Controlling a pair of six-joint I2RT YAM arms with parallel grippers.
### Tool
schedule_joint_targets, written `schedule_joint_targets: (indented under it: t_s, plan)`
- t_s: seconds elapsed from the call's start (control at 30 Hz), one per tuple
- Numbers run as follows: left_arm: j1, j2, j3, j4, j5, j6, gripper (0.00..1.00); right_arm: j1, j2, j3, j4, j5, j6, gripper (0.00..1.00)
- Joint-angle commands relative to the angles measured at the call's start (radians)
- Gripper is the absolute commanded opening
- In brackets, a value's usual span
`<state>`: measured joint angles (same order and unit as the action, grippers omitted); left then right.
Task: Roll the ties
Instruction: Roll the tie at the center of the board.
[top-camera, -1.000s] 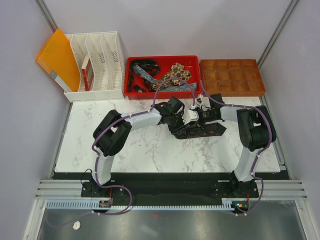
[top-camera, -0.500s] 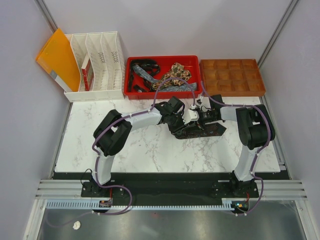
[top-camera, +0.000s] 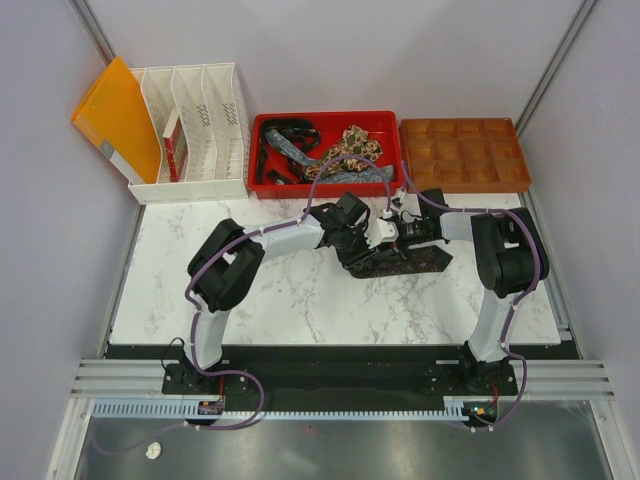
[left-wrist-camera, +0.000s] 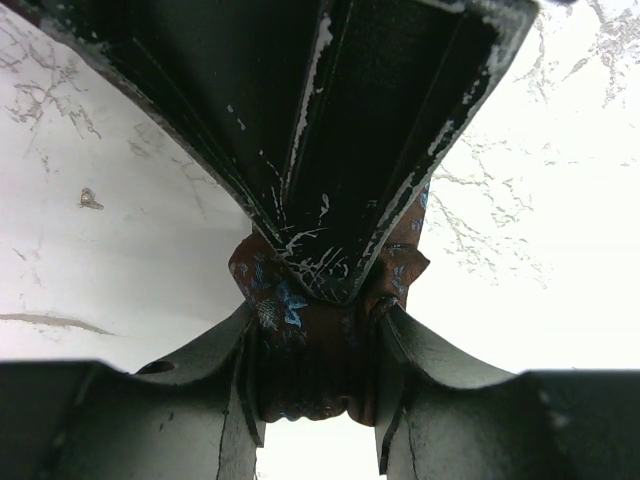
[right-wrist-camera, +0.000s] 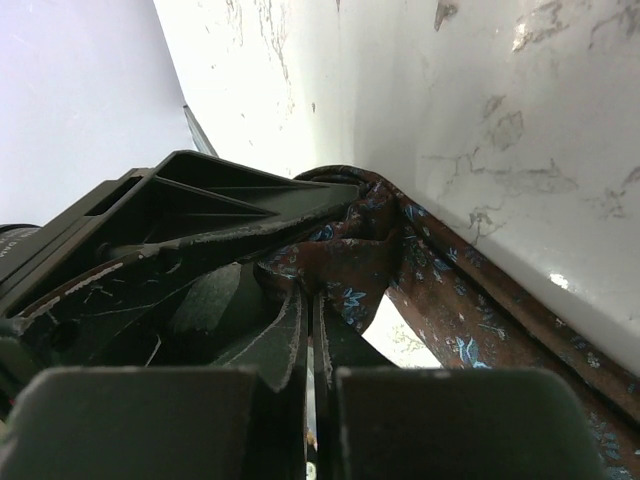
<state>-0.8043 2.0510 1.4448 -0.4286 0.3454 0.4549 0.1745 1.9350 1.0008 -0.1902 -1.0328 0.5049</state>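
Two tools on one tie (left-wrist-camera: 275, 300), a dark brown one with blue flowers. The left tool (left-wrist-camera: 317, 345) has its fingers partly apart and clamped on the bunched core, with fabric filling the gap between them. The right tool (right-wrist-camera: 310, 300) has its fingers pressed together, only a slit showing. Its tips touch the same bundle from the opposite side; can't tell whether a fold is actually pinched there.

The loose tail runs flat across the worktop (top-camera: 250, 300) toward the right arm. The other ties (top-camera: 350, 140) sit in the red tray (top-camera: 258, 186) behind, well apart from this.

Step in hand looks like winding the roll. To do it well:
- Left should grip the core firmly so it can't unwind.
- Right should take the tail close to the roll.
- Hold the tail taut and square to the core, wrapping edge on edge.

Slack or skew probably gives a cone, not a roll.
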Motion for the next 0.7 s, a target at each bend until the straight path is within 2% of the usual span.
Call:
schedule_joint_targets:
  t_s: [0.0,0.23,0.33,0.67]
  plan:
    - [-0.003,0.051,-0.021,-0.078,-0.02,0.019,0.45,0.0,0.028,0.032,-0.116,0.066,-0.132,0.0]
    - [0.011,-0.026,-0.058,-0.004,0.037,-0.019,0.62,-0.015,0.048,0.05,-0.192,0.166,-0.218,0.0]
    - [0.017,-0.071,-0.086,0.05,0.059,-0.027,0.77,-0.023,0.053,0.05,-0.206,0.203,-0.235,0.0]
    - [0.027,-0.149,-0.159,0.166,0.107,-0.047,0.87,-0.036,0.058,0.061,-0.25,0.293,-0.284,0.0]
